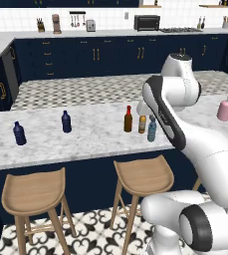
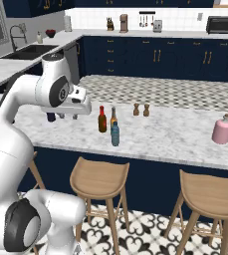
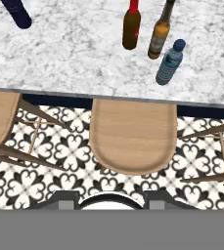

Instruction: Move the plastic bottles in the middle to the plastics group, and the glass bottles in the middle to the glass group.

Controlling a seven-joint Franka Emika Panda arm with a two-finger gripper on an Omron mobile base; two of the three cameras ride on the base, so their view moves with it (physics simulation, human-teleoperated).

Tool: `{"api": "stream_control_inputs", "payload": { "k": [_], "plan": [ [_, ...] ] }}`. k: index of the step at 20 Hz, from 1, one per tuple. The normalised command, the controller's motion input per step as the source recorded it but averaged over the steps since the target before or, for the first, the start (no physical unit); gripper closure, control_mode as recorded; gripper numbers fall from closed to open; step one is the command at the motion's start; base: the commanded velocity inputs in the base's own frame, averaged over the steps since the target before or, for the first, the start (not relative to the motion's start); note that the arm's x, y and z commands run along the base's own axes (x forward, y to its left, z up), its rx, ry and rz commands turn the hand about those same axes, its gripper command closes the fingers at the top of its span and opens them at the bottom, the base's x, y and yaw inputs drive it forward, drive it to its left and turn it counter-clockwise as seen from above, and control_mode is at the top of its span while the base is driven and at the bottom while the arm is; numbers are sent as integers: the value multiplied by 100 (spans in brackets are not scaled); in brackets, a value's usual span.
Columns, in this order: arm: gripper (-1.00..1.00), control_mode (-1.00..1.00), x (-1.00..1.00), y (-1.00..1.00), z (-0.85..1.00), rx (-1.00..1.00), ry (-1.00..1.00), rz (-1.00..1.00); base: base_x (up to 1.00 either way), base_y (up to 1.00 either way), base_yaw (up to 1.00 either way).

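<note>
**Gripper above the stools, bottles untouched**

The gripper (image 2: pixel 68 116) hangs over the counter's front edge, holding and touching nothing; how far its fingers are spread cannot be told. On the marble counter (image 1: pixel 85 137): 1 teal plastic bottle (image 1: pixel 152 129), 1 red-capped brown bottle (image 1: pixel 128 119) and 1 amber bottle (image 1: pixel 142 124) clustered mid-counter, 2 navy bottles (image 1: pixel 19 133) leftward, 1 pink bottle (image 1: pixel 226 109) far right, 2 brown shakers (image 2: pixel 141 109).

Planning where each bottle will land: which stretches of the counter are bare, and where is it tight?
Bare marble runs between the navy bottles and the red-capped bottle, and again from the shakers to the pink bottle. It is crowded in the middle, where the red-capped, amber and teal bottle stand close.
</note>
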Motion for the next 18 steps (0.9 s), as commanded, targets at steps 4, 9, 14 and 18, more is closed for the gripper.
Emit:
{"api": "stream_control_inputs", "payload": {
  "k": [4, 9, 14, 18],
  "plan": [
    [-100, -100, -21, -5, -24, 1, 6, 0, 0, 0, 0],
    [-100, -100, 0, -13, -60, -2, -1, -7, 0, 0, 0],
    [-100, -100, 7, -65, 0, -2, -2, 0, 0, 0, 0],
    [-100, -100, 4, -50, 25, 0, -7, 0, 0, 0, 0]
  ]
}}
